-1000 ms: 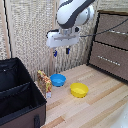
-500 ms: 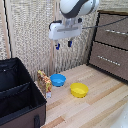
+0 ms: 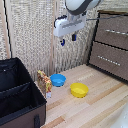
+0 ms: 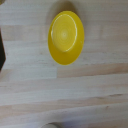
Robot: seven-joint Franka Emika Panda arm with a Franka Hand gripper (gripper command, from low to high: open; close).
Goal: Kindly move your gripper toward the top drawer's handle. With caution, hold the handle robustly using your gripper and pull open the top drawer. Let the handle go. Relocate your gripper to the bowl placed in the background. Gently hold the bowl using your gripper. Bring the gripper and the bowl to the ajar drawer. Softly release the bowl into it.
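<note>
My gripper [image 3: 68, 39] hangs high above the table, fingers pointing down; I cannot tell their spread. The top drawer [image 3: 113, 32] is shut and cut off, its handle [image 3: 116, 32] running horizontally. The blue bowl sits beside the yellow bowl [image 4: 66, 37].

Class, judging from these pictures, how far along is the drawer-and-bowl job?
Nothing looks done: the top drawer appears shut. The gripper hangs in mid-air away from the handle, holding nothing. Opening the drawer and placing the blue bowl, which sits on the table beside the yellow bowl, remain.
</note>
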